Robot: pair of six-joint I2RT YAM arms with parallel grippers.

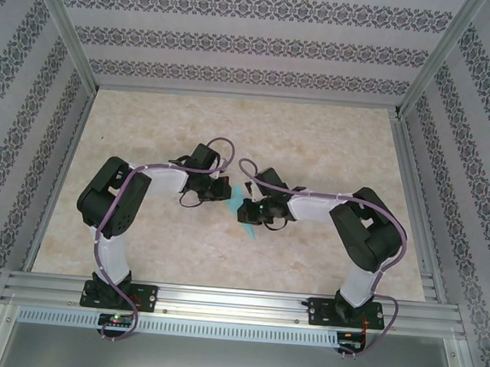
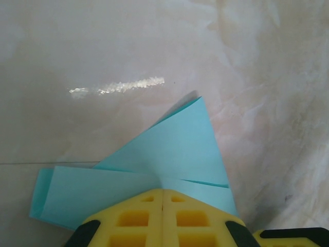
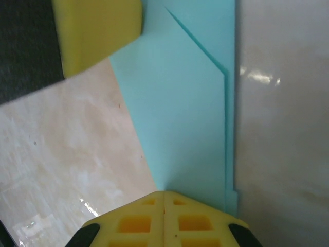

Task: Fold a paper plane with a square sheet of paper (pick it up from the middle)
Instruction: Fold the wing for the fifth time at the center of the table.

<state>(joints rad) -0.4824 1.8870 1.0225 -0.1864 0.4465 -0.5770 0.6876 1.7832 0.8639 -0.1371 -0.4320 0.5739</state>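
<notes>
Turquoise paper (image 1: pixel 246 208) is sitting between the two grippers, creased into a layered, pointed shape. Left gripper (image 2: pixel 163 191) is pinching one end. From its closed fingers the paper (image 2: pixel 175 149) is fanning out as a triangular flap going up-right and a flat band going left. Right gripper (image 3: pixel 164 194) is clamping the other end. There the paper (image 3: pixel 185 113) is running away as a long strip, with stacked edges and a diagonal fold line showing.
</notes>
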